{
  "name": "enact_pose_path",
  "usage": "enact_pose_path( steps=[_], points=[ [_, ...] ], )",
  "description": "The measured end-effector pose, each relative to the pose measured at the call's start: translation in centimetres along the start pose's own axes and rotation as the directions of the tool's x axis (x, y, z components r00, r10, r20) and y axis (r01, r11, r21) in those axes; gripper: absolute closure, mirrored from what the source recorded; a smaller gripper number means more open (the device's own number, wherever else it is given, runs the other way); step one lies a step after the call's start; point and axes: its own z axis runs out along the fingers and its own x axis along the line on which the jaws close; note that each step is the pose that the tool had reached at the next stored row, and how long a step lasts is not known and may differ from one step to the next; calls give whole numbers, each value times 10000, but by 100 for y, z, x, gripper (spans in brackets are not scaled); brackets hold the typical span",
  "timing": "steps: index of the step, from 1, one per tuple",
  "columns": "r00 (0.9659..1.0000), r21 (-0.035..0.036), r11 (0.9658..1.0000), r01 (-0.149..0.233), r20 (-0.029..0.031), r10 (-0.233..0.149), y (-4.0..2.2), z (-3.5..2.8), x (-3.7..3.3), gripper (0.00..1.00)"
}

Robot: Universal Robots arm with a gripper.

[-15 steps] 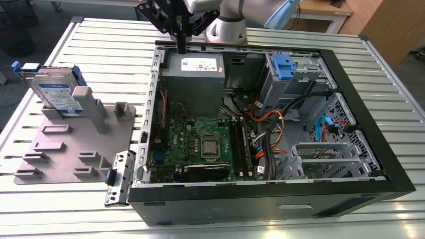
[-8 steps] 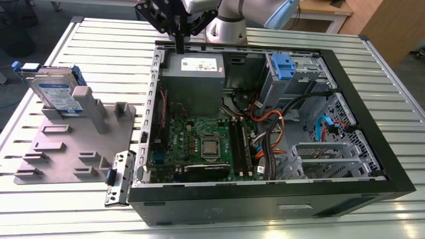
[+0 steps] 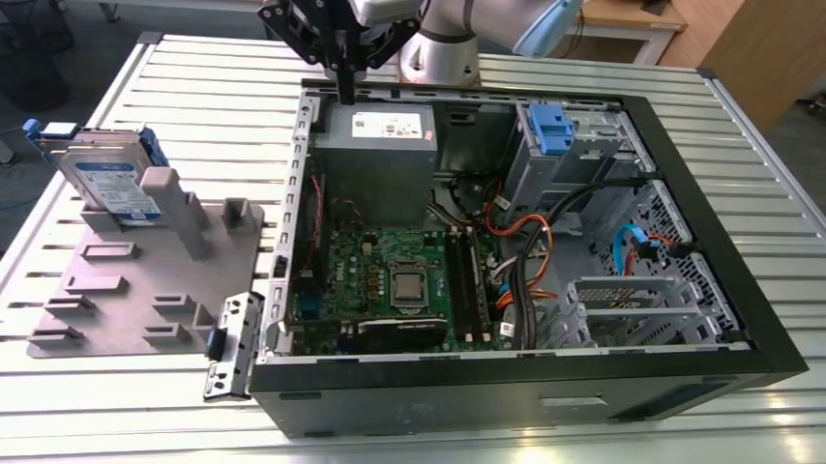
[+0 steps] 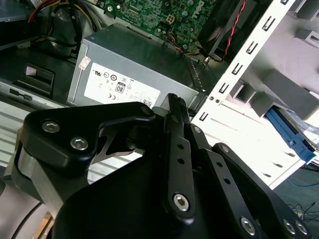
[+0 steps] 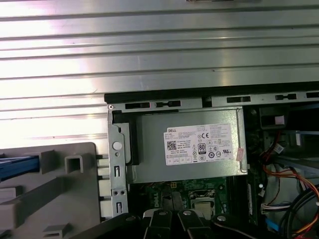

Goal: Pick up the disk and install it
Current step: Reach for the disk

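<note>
Over at the exterior view's left, on the slatted metal table [image 3: 193, 77], there's a grey fixture plate [image 3: 116, 290] with blocks and slots moulded into it. The disk [image 3: 110, 179] is parked at its far end, standing tilted on edge against one of the taller blocks, label side facing out, blue rails along both sides. Nothing is touching it.

Moving right, the open computer case [image 3: 516, 387] lies on its side with its insides showing. The claw [image 3: 346, 95] hangs over the case's far left corner, well apart from the disk, pointing straight down at the rim just beside the grey power supply box [image 3: 381, 145]. Its fingers are pressed together with nothing between them; the second wrist view shows the claw [image 4: 173, 99] closed the same way, with the power supply box [image 4: 134, 64] and its white sticker beyond. In the first wrist view that box [image 5: 189, 144] sits right ahead of the claw [image 5: 172, 214].

Nearer than the box lies the green motherboard [image 3: 374, 271] with its square processor socket [image 3: 410, 286]. Further right, a blue latch [image 3: 548, 130] stands upright on a grey metal cage [image 3: 587, 145], and orange cables [image 3: 536, 242] loop down below it.
</note>
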Motion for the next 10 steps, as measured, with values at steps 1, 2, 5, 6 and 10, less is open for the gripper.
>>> enact_pose_path(
  steps=[1,2,5,6,10],
  points=[
    [10000,0,10000,0,0,0,0,0,3,89],
    [10000,1,10000,0,0,0,0,0,6,89],
    [10000,0,10000,0,0,0,-1,0,15,89],
    [10000,1,10000,1,0,-1,-2,-1,18,89],
    [10000,0,10000,0,0,0,-2,-1,30,89]
  ],
)
